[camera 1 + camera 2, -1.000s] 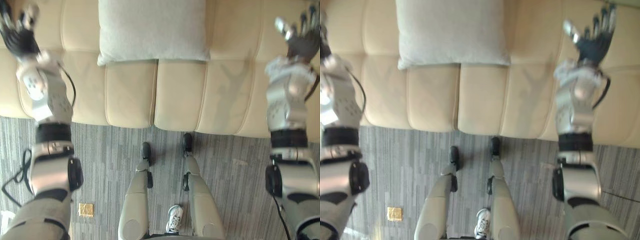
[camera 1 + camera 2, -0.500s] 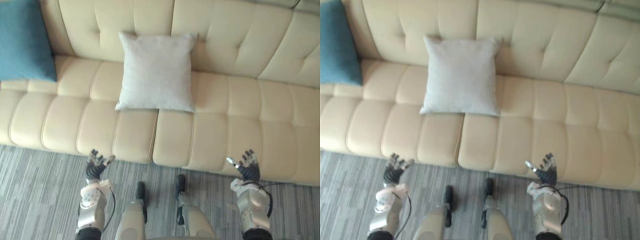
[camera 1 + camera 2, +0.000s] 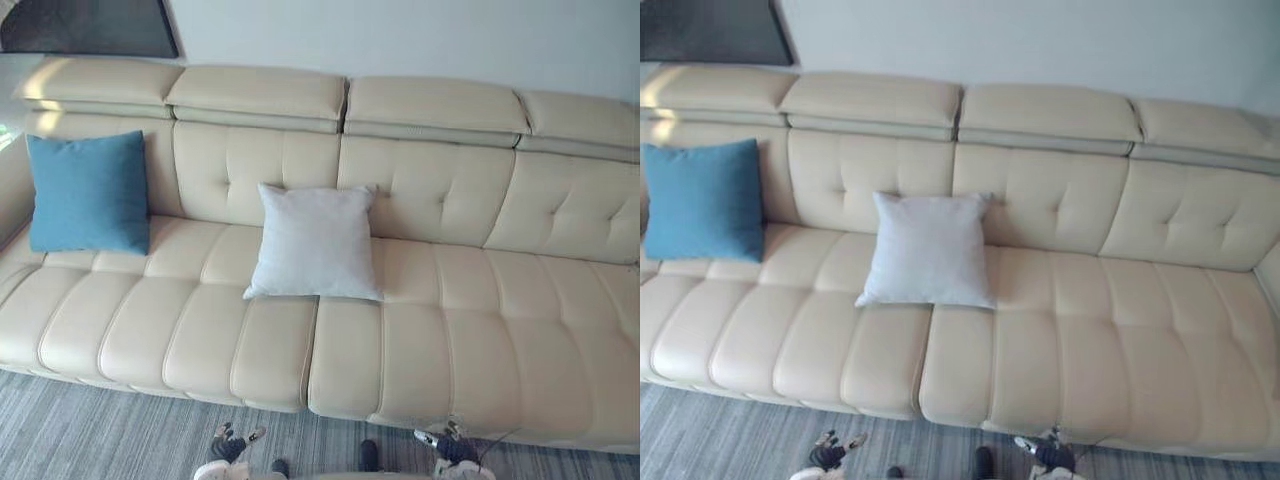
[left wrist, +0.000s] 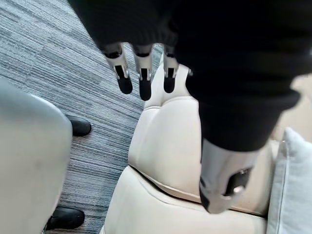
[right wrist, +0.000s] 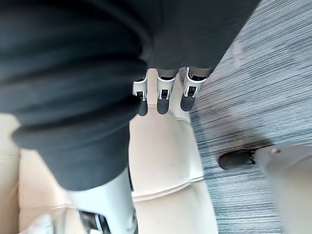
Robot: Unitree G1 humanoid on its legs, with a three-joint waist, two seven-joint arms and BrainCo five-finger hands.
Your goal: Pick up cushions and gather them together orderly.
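Note:
A blue cushion [image 3: 88,192] leans upright against the backrest at the left end of the cream sofa [image 3: 480,330]. A pale grey cushion [image 3: 315,243] leans against the backrest near the middle, well apart from the blue one. My left hand [image 3: 228,445] and right hand [image 3: 450,444] hover low by the sofa's front edge, far from both cushions. In the left wrist view the left hand [image 4: 142,78] has straight fingers over the seat edge, holding nothing. The right hand [image 5: 163,92] looks the same in its own wrist view.
Grey striped carpet [image 3: 100,430] runs along the sofa's front. A dark panel [image 3: 90,25] hangs on the wall above the sofa's left end. The seat to the right of the pale cushion is bare cream leather.
The camera has swung up, so the whole sofa and the blue cushion now show. Both hands have sunk to the bottom edge of the picture and stay open.

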